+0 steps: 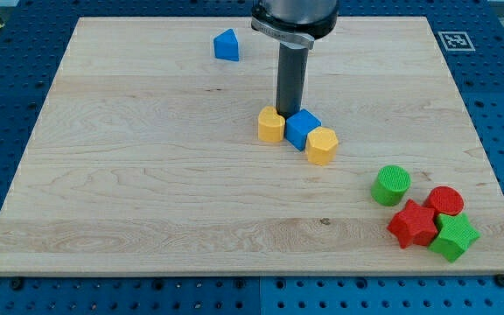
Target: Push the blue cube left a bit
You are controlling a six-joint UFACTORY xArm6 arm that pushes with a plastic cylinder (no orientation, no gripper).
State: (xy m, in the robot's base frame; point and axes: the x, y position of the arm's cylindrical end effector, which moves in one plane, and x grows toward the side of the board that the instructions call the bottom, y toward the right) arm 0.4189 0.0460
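The blue cube (302, 129) sits near the middle of the wooden board (147, 175). A yellow block (271, 125) touches its left side and a second yellow block (321, 144) touches its lower right. My tip (286, 113) stands just behind the blue cube and the left yellow block, at the seam between them, touching or nearly touching both. The rod rises straight up to the arm at the view's top.
A blue triangular block (226, 45) lies near the view's top, left of the rod. At the lower right a green cylinder (391, 185), a red cylinder (445, 201), a red star (413, 224) and a green star (454, 236) cluster by the board's edge.
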